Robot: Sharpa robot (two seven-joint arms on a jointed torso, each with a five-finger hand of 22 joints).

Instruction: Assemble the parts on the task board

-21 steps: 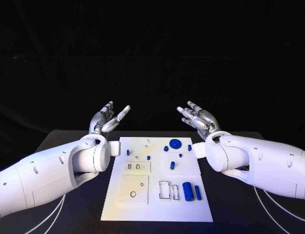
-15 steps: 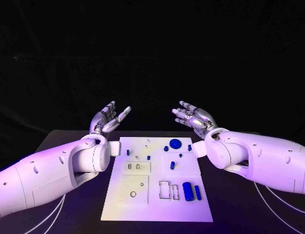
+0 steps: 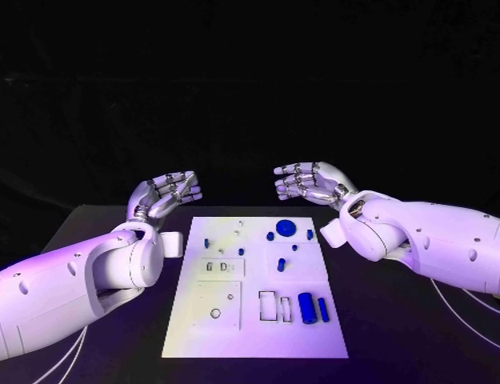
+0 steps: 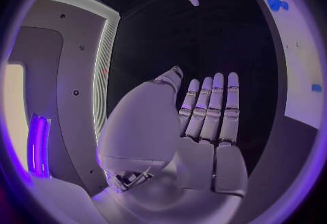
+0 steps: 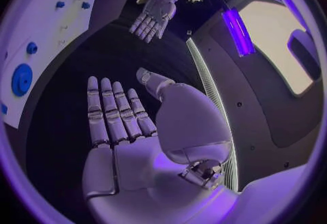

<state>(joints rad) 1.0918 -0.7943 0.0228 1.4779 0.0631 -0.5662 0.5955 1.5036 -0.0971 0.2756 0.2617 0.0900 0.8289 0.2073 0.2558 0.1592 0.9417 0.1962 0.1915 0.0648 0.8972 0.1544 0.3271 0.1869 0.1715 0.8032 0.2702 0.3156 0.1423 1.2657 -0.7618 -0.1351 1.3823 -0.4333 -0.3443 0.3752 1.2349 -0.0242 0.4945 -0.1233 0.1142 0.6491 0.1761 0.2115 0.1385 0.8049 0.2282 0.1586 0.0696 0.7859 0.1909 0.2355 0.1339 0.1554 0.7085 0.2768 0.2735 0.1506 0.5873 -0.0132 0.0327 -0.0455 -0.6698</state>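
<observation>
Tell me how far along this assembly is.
Barely begun. Both the left hand and right hand hover empty beyond the task board. The blue disc and blue cylinder lie loose on it, so picking and fitting the parts remains.

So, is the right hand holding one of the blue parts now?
No. The right hand has its fingers stretched out flat with nothing in them, and the round blue part lies on the task board.

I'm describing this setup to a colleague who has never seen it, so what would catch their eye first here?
First, the two silver hands, the left hand and right hand, raised open and empty beyond the far edge of the white task board. Next, the board itself, bright in the middle of the black table. On it, a round blue disc near the far edge and a blue cylinder toward the near right.
</observation>
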